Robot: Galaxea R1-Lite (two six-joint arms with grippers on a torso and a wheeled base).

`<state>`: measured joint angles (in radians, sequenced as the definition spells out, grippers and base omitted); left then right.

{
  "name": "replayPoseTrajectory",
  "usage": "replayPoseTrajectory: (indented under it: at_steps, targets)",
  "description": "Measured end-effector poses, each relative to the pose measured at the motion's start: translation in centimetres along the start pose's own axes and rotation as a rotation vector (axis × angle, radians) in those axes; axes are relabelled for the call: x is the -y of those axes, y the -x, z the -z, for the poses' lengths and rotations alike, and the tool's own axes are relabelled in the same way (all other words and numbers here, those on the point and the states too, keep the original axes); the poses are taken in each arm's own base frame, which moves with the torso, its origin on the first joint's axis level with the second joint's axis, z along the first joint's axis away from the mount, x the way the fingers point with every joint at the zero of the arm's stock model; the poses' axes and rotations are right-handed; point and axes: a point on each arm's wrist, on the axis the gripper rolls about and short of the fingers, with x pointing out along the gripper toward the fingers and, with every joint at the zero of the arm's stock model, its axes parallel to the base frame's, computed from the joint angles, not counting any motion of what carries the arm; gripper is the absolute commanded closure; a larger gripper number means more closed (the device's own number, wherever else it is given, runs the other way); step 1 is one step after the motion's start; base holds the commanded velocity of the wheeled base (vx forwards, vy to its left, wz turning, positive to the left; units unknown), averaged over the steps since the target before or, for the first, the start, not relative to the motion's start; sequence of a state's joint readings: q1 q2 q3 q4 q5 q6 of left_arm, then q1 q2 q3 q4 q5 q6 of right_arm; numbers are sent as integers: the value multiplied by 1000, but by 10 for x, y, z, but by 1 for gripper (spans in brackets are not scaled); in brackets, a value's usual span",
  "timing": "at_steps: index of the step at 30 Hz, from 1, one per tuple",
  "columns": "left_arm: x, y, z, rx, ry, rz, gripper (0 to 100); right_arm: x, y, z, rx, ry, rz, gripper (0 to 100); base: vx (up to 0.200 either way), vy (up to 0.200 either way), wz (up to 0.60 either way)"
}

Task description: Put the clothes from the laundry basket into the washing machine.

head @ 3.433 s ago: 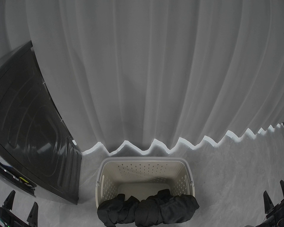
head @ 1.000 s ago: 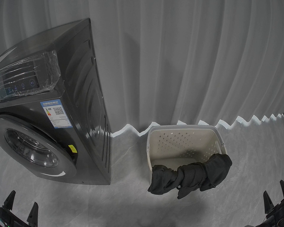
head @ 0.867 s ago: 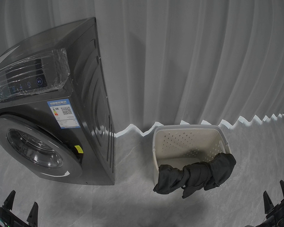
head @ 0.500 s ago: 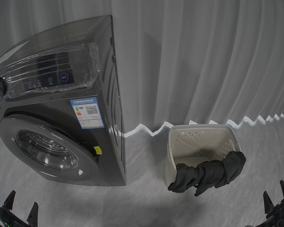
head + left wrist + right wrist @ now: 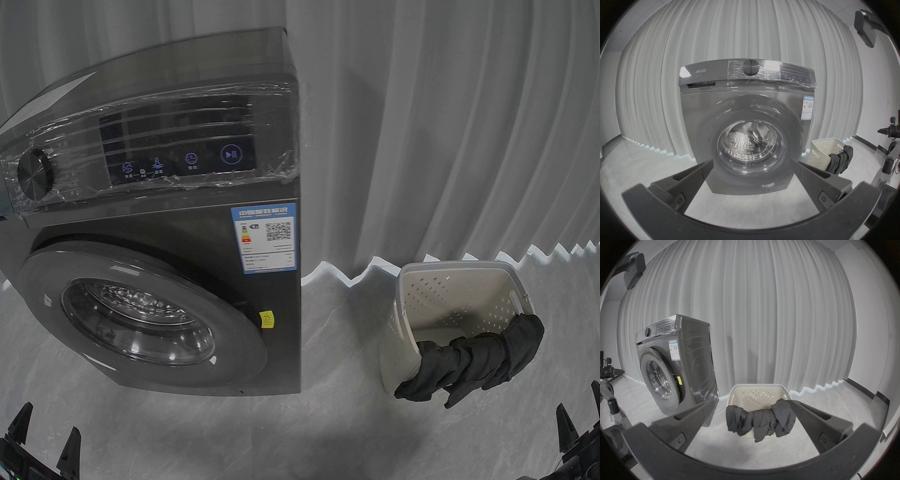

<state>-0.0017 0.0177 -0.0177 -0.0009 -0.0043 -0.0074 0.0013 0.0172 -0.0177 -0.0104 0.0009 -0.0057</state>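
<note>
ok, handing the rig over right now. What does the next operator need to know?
Left gripper: jaws open, empty, low in front of the washing machine.
Right gripper: jaws open, empty, low near the laundry basket.
The basket stands on the floor, on the robot's right of the machine. A black garment hangs over its near rim.
The machine's door is shut.
Done: nothing loaded.
Left: open the door, grab the garment, load it into the machine.
</note>
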Motion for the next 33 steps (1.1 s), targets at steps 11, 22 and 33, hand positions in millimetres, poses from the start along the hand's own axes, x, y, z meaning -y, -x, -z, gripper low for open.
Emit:
replayPoseTrajectory:
  at_steps: [11, 22, 33]
  targets:
    - [0, 0, 0, 0, 0, 0, 0, 0, 0, 0, 0, 0, 0, 0, 0, 200, 0]
    - [0, 0, 0, 1, 0, 0, 0, 0, 0, 0, 0, 0, 0, 0, 0, 200, 0]
    - [0, 0, 0, 1, 0, -1, 0, 0, 0, 0, 0, 0, 0, 0, 0, 200, 0]
